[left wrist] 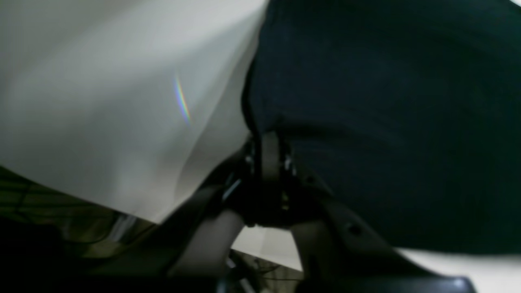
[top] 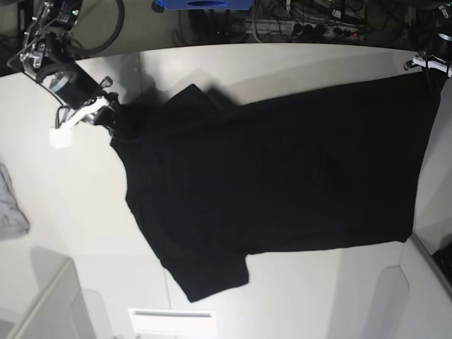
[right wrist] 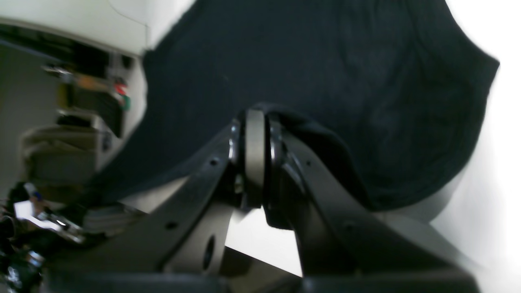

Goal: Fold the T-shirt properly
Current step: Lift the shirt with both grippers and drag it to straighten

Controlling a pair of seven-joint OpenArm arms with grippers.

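The black T-shirt (top: 282, 176) is stretched sideways across the white table (top: 70, 233), with one sleeve (top: 208, 272) pointing toward the near edge. At the far left of the base view, my right gripper (top: 109, 114) is shut on the shirt's shoulder end. Its wrist view shows the fingers (right wrist: 254, 122) pinching a fold of the black T-shirt (right wrist: 325, 81). My left gripper (top: 427, 68) holds the far right corner of the shirt. In the left wrist view the left gripper (left wrist: 268, 140) is clamped on the dark T-shirt's (left wrist: 386, 122) edge. No print shows.
A small grey cloth (top: 10, 205) lies at the left table edge. A white slotted piece (top: 173, 321) sits at the near edge, with a pale box corner (top: 49, 304) at the near left. Cables and gear crowd the floor behind the table.
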